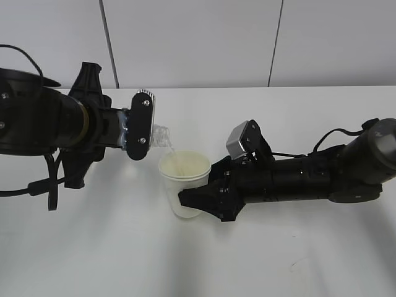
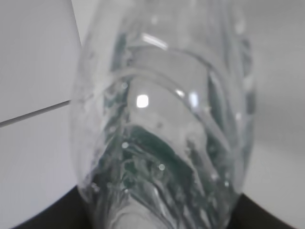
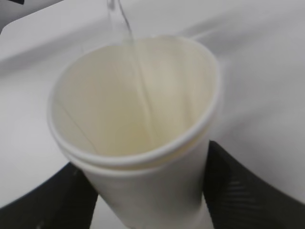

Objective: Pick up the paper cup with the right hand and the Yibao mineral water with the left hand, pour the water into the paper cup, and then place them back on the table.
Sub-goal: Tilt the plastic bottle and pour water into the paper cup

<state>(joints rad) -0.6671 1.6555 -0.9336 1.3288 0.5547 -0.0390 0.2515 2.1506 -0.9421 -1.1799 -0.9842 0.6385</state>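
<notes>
My right gripper [image 1: 192,201] is shut on the cream-white paper cup [image 1: 184,185] and holds it upright near the middle of the table [image 1: 278,260]. In the right wrist view the cup [image 3: 143,157] sits between the black fingers [image 3: 238,191]. My left gripper [image 1: 141,127] is shut on the Yibao mineral water bottle [image 1: 162,137], tipped with its mouth over the cup's rim. A thin stream of water [image 3: 125,28] falls into the cup. The bottle [image 2: 162,133] fills the left wrist view; its green label shows dimly through the plastic.
A white panelled wall [image 1: 198,37] with dark seams stands behind the table's far edge. Black cables [image 1: 334,139] hang from both arms. Nothing else stands on the white tabletop.
</notes>
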